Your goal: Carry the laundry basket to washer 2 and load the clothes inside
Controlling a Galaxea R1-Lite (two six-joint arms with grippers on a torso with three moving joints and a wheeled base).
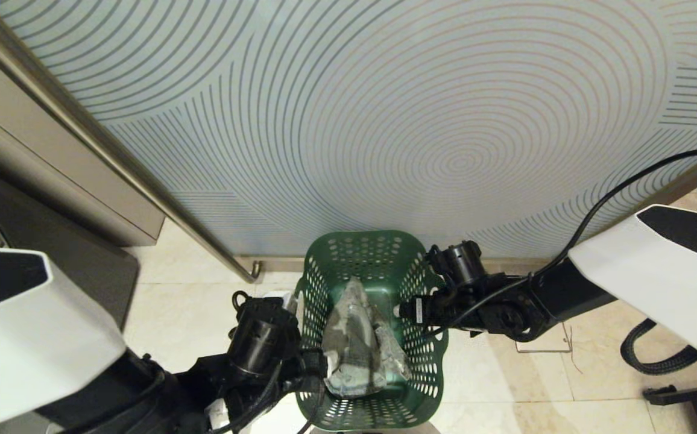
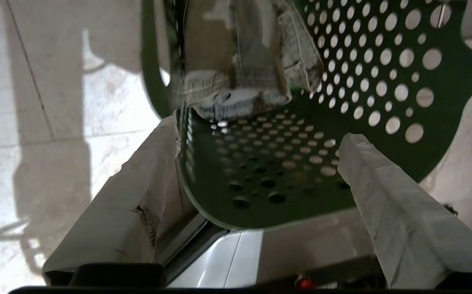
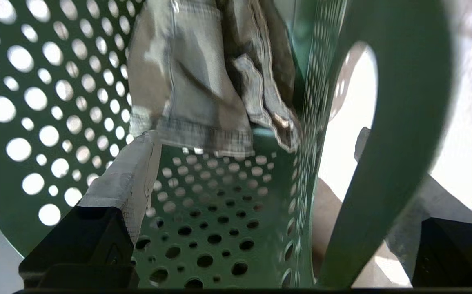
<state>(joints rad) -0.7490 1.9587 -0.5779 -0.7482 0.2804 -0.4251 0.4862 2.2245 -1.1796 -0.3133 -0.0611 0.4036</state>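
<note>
The laundry basket (image 1: 354,239), dark green and perforated, stands on the tiled floor just in front of me, with the clothes (image 1: 357,337) lying crumpled inside it. My left gripper (image 1: 313,364) is at the basket's left side. Its jaws are open and straddle the wall (image 2: 383,81), and the garment (image 2: 240,61) hangs beyond the left gripper (image 2: 260,134). My right gripper (image 1: 406,310) is at the basket's right side, open, with one finger inside the basket (image 3: 36,102) and the other beyond the handle loop (image 3: 387,155). The clothes (image 3: 195,81) hang close ahead of the right gripper (image 3: 254,139). Washer 2 cannot be made out.
A frosted glass wall (image 1: 445,120) with a ring pattern stands right behind the basket. A slanted metal bar (image 1: 113,150) crosses its left part. A dark grey machine front (image 1: 65,259) shows far left, its number out of view. A black cable (image 1: 626,187) and a hose (image 1: 656,358) are at right.
</note>
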